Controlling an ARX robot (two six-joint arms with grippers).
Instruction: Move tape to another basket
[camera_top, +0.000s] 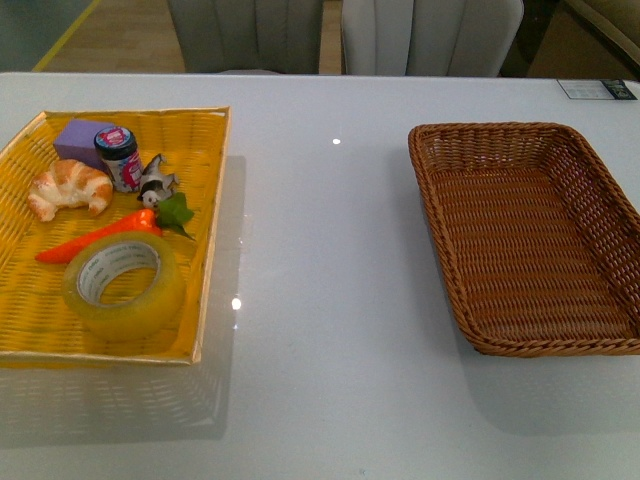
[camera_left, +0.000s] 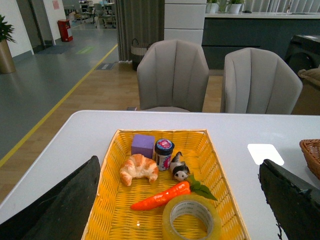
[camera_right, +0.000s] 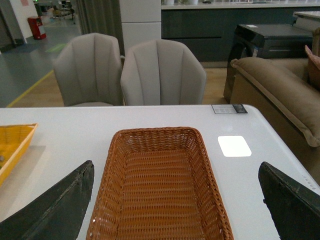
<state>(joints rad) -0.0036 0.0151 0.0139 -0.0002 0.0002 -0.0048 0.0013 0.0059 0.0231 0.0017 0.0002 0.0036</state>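
Observation:
The tape (camera_top: 123, 286), a yellowish translucent roll with a white core, lies flat at the near end of the yellow tray (camera_top: 25, 325) on the left. It also shows in the left wrist view (camera_left: 192, 218), between and below my open left gripper's fingers (camera_left: 55, 205). The brown wicker basket (camera_top: 600, 205) stands empty on the right. It fills the right wrist view (camera_right: 105, 185), between my open right gripper's fingers (camera_right: 292, 202). Neither gripper shows in the front view.
The yellow tray also holds a croissant (camera_top: 68, 187), a purple block (camera_top: 80, 138), a small jar (camera_top: 119, 157), a small black-and-white figure (camera_top: 156, 182) and a toy carrot (camera_top: 100, 236). Two grey chairs (camera_left: 172, 75) stand behind the white table (camera_top: 330, 250).

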